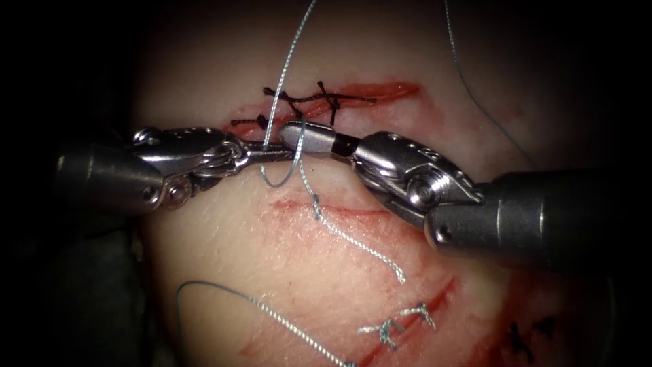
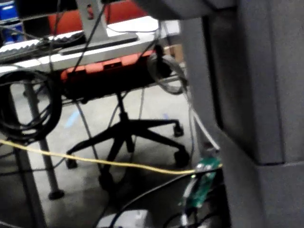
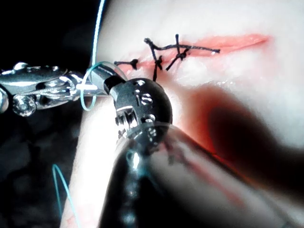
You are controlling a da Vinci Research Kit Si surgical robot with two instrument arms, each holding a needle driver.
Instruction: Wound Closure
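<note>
Left claw (image 1: 268, 151) clenched by pale thread (image 1: 285, 75), right claw (image 1: 305, 138) clenched too, which one grips it unclear, tips meeting below stitched cut (image 1: 326, 100) in tissue (image 1: 224, 251), needle unseen

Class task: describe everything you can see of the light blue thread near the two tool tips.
The light blue thread is thin and braided-looking. It drops from the top edge of the endoscope view, crosses the dark stitches on the cut, and curls into a small loop where the left pincer and right pincer meet. Which one grips it cannot be told. A braided-looking tail trails down-right, lying loose on the tissue. The right wrist view shows the loop between both tips.
</note>
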